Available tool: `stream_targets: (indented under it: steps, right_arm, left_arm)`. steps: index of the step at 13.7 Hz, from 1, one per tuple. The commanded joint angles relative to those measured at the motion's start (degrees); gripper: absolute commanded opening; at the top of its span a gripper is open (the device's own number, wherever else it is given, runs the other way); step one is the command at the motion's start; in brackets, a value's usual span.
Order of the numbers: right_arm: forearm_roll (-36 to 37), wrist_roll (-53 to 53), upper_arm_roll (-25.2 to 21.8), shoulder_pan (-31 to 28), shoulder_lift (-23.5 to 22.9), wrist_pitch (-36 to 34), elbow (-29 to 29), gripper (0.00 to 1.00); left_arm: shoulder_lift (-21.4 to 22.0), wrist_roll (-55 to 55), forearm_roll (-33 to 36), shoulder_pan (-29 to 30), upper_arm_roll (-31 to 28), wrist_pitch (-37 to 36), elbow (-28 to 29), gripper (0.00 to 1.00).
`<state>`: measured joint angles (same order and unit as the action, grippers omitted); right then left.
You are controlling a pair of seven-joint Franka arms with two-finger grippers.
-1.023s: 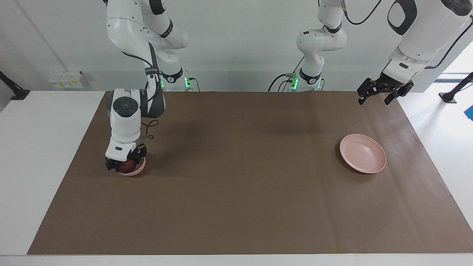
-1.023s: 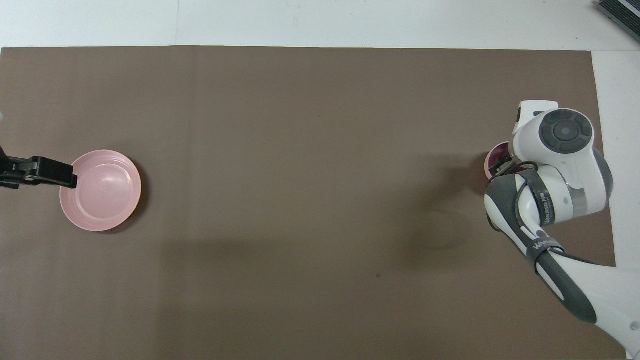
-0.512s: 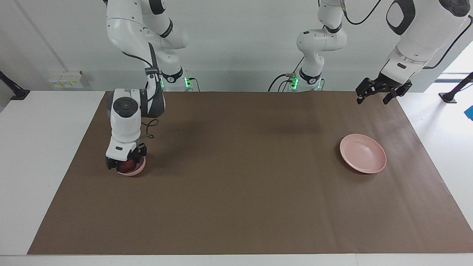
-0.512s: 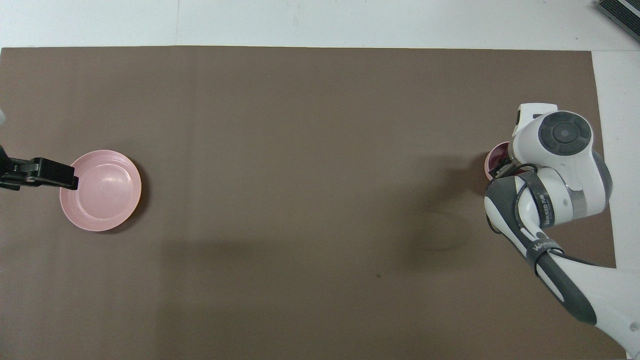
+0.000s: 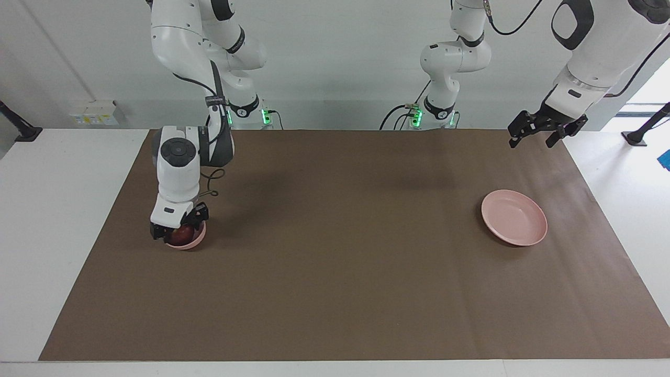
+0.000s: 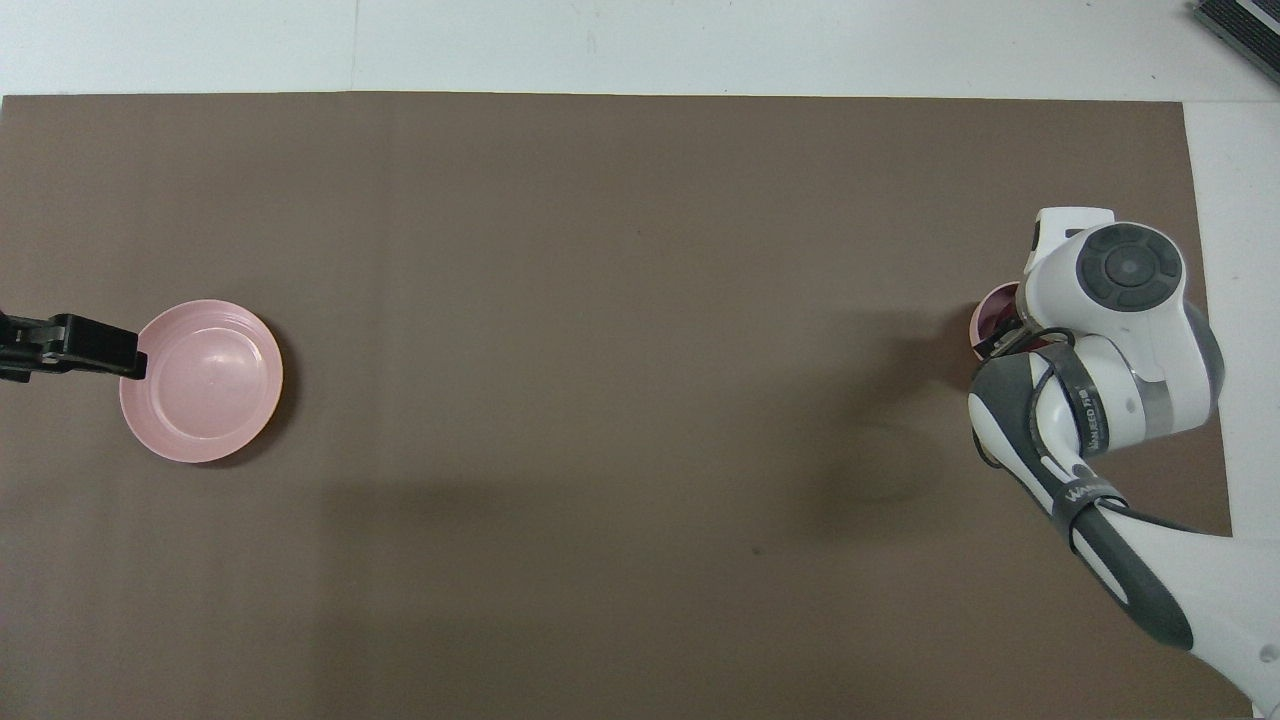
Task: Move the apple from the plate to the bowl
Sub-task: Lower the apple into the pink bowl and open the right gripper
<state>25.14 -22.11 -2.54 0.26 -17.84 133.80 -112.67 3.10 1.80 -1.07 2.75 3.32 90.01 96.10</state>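
— Where's the apple (image 5: 181,234) against the right gripper (image 5: 179,226)?
— Directly beneath it, down in the bowl (image 5: 197,241). Gripper lowered right onto the bowl's mouth, pointing down at a slight tilt, wrapped about the fruit.
— Clamped or let go?
— Cannot tell. Touching or just clear of the apple's skin, impossible to say from either view.
— Look of the apple?
— Small, round, dark red, glossy. Fills most of the bowl, top bulging above the pale pink rim. Mostly covered by the right wrist in the overhead view; only a sliver of red and pink peeking out there.
— Anything else about?
— Brown mat (image 5: 335,251) under everything. Wide, shallow pink plate (image 5: 515,217) well apart from the right gripper, toward the left arm's end of the table, with nothing on it.
— And the left gripper (image 5: 542,137)?
— Raised in the air over the mat's edge beside the plate, spread wide, holding nothing. Waiting.
— Anything blocking the right gripper?
— Only bare mat around the bowl.
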Motion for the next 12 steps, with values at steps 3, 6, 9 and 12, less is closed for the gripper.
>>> stream_targets:
  steps: [3,6,9,12]
  right_arm:
    - [-0.09,-0.92,0.61,-0.96,1.49,0.58,0.08,1.0]
    - [-7.27,-1.36,0.61,-0.79,3.07,-0.12,0.96,1.0]
    - [-14.38,-1.01,0.52,-0.17,5.97,-4.85,3.24,1.0]
    - [-22.48,-0.22,0.43,-0.17,8.78,-10.74,7.1,1.0]
  left_arm:
    - [-0.37,-0.3,0.1,0.15,0.02,-1.07,-1.17,1.0]
    - [-0.37,-0.3,0.1,0.24,0.02,-1.07,-1.17,1.0]
    - [-0.37,-0.3,0.1,0.24,0.02,-1.07,-1.17,1.0]
    - [-0.37,-0.3,0.1,0.24,0.02,-1.07,-1.17,1.0]
